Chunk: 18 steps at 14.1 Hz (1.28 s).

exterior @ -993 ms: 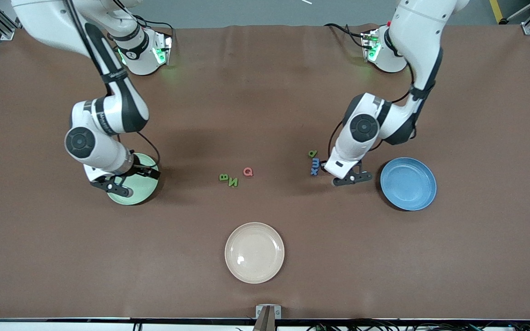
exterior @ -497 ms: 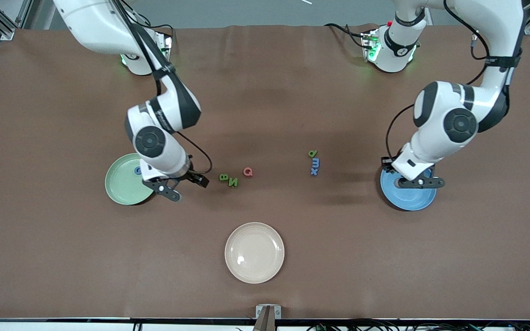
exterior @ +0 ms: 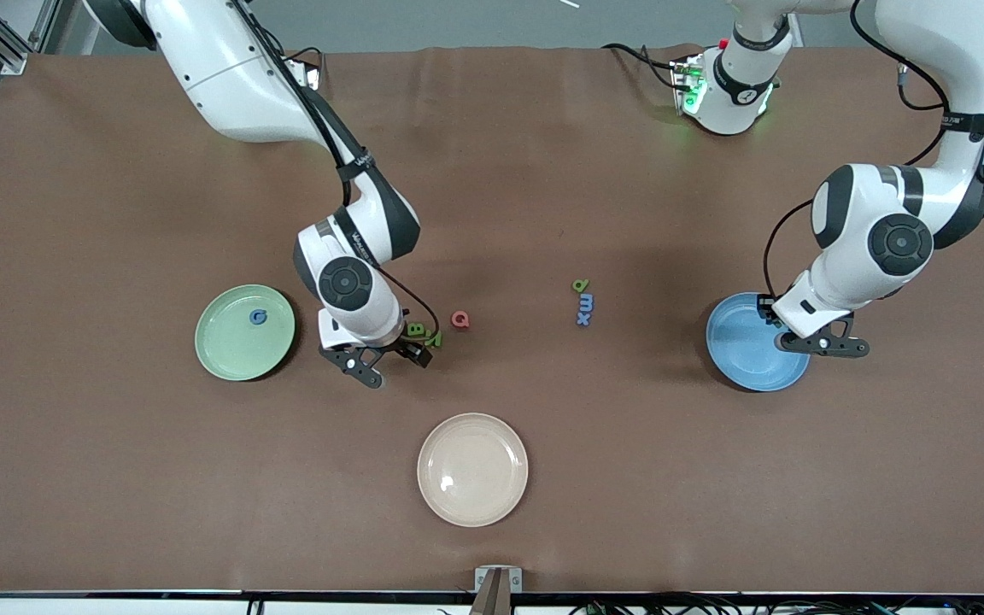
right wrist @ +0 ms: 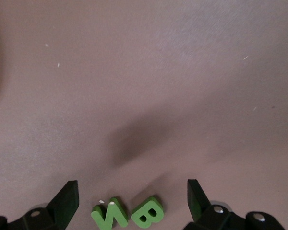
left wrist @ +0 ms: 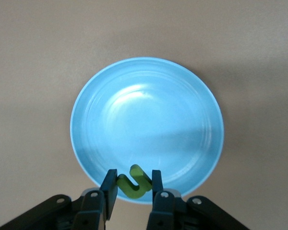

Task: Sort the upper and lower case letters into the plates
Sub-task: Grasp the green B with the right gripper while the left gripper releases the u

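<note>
Left wrist view shows the left pincer [left wrist: 131, 188] clamped on a green u [left wrist: 133, 181], the letter squeezed between the two fingers and hanging over the rim of the blue plate [left wrist: 192, 100], whose bowl holds nothing else. Seen from the front, that left pincer [exterior: 825, 343] sits above the edge of the blue plate [exterior: 744, 350] toward the left arm's end of the table [exterior: 116, 478]. The right pincer [right wrist: 132, 201] has its fingers spread wide and holds nothing; it is low over the green N [right wrist: 108, 214] and green B [right wrist: 148, 212], which lie side by side between the two fingers, though contact cannot be made out. In the front view the right pincer [exterior: 389, 360] partly covers these two letters, and the pink Q [exterior: 459, 319] lies just beside them toward the left arm's end. Nearer the middle, the green p-like letter [exterior: 580, 285], blue m [exterior: 586, 301] and blue x [exterior: 582, 319] form a short column, close together and well apart from both plates. The light green plate [exterior: 227, 350], at the right arm's end, carries one blue G [exterior: 259, 317]. A cream-beige plate [exterior: 472, 469] lies nearest the front camera. Counted: eight letters, three plates, two pincers.
</note>
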Each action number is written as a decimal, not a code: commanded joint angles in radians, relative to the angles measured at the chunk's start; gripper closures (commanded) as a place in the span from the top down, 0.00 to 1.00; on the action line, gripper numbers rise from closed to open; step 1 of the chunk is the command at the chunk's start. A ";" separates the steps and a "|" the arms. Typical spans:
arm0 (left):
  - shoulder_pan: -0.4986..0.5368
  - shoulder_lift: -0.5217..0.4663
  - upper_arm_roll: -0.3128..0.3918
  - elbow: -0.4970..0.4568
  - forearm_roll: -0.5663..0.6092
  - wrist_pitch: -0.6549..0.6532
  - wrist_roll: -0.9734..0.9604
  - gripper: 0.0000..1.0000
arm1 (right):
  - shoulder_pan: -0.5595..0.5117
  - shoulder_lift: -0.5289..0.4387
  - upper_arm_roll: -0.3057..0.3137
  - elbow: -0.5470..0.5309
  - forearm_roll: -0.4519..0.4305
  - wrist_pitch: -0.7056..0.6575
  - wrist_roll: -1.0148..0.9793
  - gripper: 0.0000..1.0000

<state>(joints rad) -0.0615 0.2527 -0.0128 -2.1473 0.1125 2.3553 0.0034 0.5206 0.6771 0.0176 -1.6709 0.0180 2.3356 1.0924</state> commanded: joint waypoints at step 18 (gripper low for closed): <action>0.058 0.158 -0.010 -0.046 0.018 0.239 0.052 0.76 | 0.084 -0.085 -0.007 -0.270 -0.066 0.231 0.139 0.92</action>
<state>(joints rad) -0.0116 0.4249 -0.0179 -2.1933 0.1139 2.5898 0.0565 0.5959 0.6261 0.0136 -1.9016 -0.0316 2.5482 1.1983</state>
